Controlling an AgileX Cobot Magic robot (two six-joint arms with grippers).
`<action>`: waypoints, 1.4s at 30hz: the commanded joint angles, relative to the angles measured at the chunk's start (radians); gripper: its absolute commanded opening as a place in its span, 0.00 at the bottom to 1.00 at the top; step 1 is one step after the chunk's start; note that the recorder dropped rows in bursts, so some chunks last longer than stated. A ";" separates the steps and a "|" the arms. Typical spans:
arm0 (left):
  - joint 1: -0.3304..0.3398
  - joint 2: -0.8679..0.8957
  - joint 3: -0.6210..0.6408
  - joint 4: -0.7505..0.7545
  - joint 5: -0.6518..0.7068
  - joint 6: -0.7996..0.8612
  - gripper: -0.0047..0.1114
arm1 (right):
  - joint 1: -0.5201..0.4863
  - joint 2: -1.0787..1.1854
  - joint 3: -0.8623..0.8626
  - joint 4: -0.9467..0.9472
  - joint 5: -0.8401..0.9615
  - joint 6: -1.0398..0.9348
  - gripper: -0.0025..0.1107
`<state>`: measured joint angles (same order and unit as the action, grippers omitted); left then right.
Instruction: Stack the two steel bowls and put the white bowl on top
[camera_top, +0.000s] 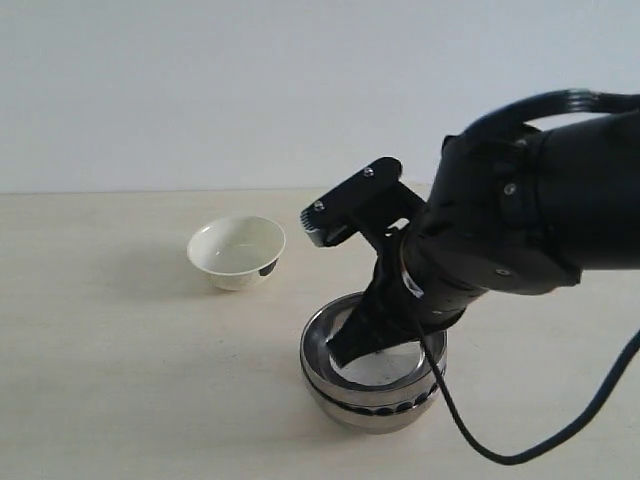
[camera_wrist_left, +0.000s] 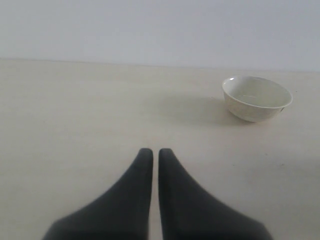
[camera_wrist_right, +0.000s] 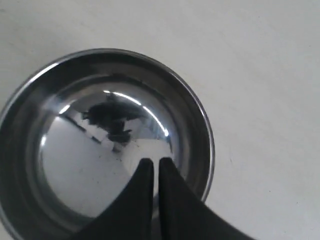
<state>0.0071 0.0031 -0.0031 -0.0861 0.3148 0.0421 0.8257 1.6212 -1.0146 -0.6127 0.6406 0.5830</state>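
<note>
Pale bench (camera_top: 120, 380): your right hand (camera_wrist_right: 155, 162), fingers together, is above the stacked steel bowls (camera_top: 372, 408). The white bowl (camera_wrist_left: 256, 98) stands ahead of your left hand (camera_wrist_left: 155, 152), its fingers likewise together.

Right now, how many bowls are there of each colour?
Steel bowls: 2, one nested inside the other, as far as the exterior view shows
White bowl: 1
Total: 3 bowls
</note>
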 joint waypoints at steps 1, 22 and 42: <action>-0.005 -0.003 0.003 0.000 -0.008 -0.005 0.07 | -0.083 -0.006 0.067 -0.022 -0.096 0.043 0.02; -0.005 -0.003 0.003 0.000 -0.008 -0.005 0.07 | -0.143 -0.006 0.218 -0.022 -0.504 0.036 0.02; -0.005 -0.003 0.003 0.000 -0.008 -0.005 0.07 | -0.139 -0.006 0.363 -0.020 -0.778 0.010 0.02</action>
<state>0.0071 0.0031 -0.0031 -0.0861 0.3148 0.0421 0.6882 1.6212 -0.6698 -0.6257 -0.1005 0.6026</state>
